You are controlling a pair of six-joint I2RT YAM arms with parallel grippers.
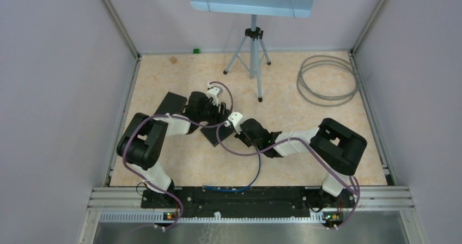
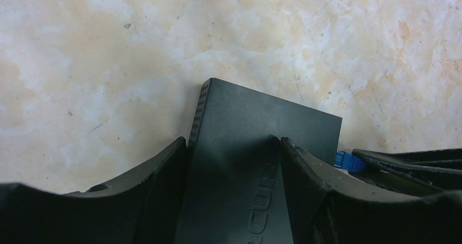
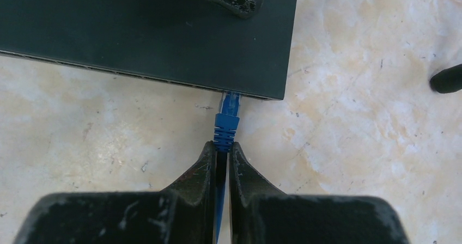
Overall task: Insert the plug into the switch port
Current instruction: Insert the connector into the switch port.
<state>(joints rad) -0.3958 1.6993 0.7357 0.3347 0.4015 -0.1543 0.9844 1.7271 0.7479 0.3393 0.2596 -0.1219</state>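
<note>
Ahead of right claw (image 3: 220, 162), plug (image 3: 227, 121) at switch (image 3: 147, 31)

We see a flat black switch (image 3: 147, 31) lying on the marbled worktop (image 3: 354, 146), a blue plug (image 3: 227, 121) with its tip at a front-edge port.

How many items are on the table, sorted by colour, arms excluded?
Black: 2, the switch and another flat box
Blue: 1, the cable with its plug
Grey: 2, the coiled cable and the tripod stand
Green: 1, a small block by the back wall
Total: 6
</note>
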